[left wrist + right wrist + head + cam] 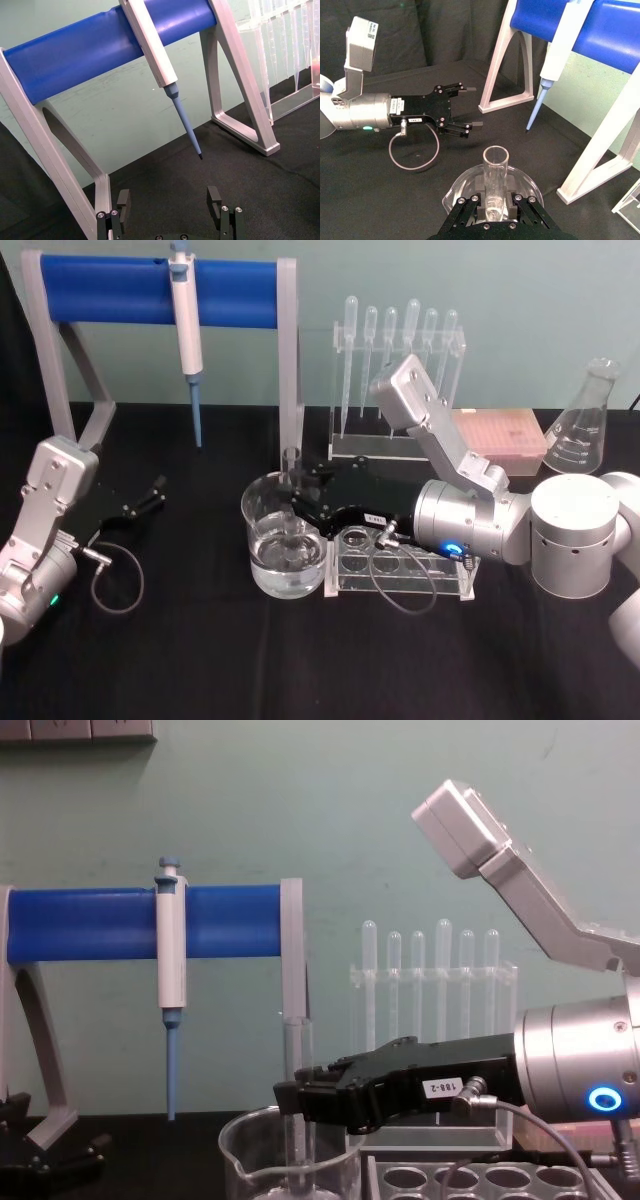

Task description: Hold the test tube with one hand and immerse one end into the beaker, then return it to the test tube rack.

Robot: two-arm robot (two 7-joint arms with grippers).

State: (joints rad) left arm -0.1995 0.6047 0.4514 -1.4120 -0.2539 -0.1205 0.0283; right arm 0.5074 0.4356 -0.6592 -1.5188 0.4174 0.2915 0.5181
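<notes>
The test tube (292, 472) stands upright, a clear glass tube with an open rim, and my right gripper (300, 498) is shut on its middle. Its lower end reaches down inside the beaker (262, 508), a wide glass vessel holding some clear liquid. From the side, the test tube (297, 1060) passes below the beaker (245, 1160) rim. The right wrist view looks down on the test tube (495, 172), clamped in the right gripper (495, 206) over the beaker (456, 189). My left gripper (150, 495) rests open on the black cloth at the left, and the left gripper (169, 200) holds nothing.
A clear tube rack (440, 585) sits just right of the beaker, under my right wrist. Behind stand a blue-barred stand (110, 295) with a hanging pipettor (187, 330), a rack of plastic pipettes (400, 350), a pink tip box (500, 440) and a conical flask (582, 430).
</notes>
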